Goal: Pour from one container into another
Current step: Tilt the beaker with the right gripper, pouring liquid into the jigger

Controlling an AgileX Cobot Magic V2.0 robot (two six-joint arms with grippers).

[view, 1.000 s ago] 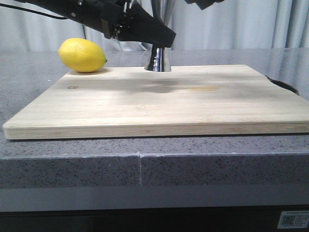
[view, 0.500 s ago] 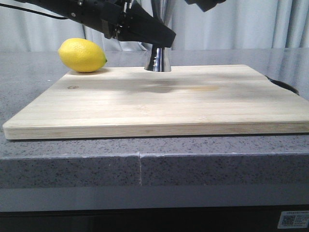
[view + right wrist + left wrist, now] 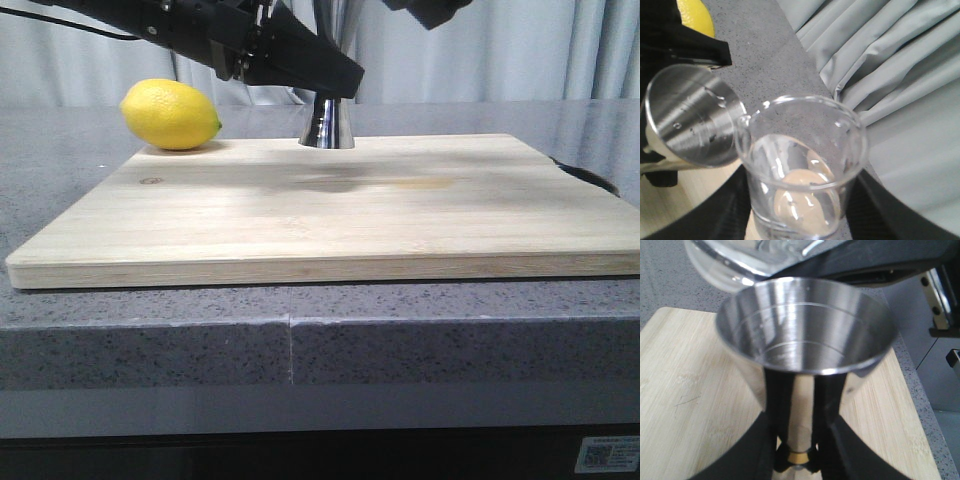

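Grey curtains behind, speckled stone counter [image 3: 150, 330] below, wooden cutting board [image 3: 330, 215] on top, lemon [image 3: 170, 114] off its far corner. Left gripper [image 3: 796, 460] pinching the steel jigger [image 3: 805, 335] at its gold-banded waist, base held above the board. Right gripper [image 3: 795, 220] clamped round the glass beaker [image 3: 802, 165], raised and tipped, spout touching or just over the jigger's rim. No liquid discernible in the jigger's cup.

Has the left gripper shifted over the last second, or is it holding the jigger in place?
No. In the front view the left gripper sits at the same spot against the lemon, and the jigger base has not shifted above the cutting board.
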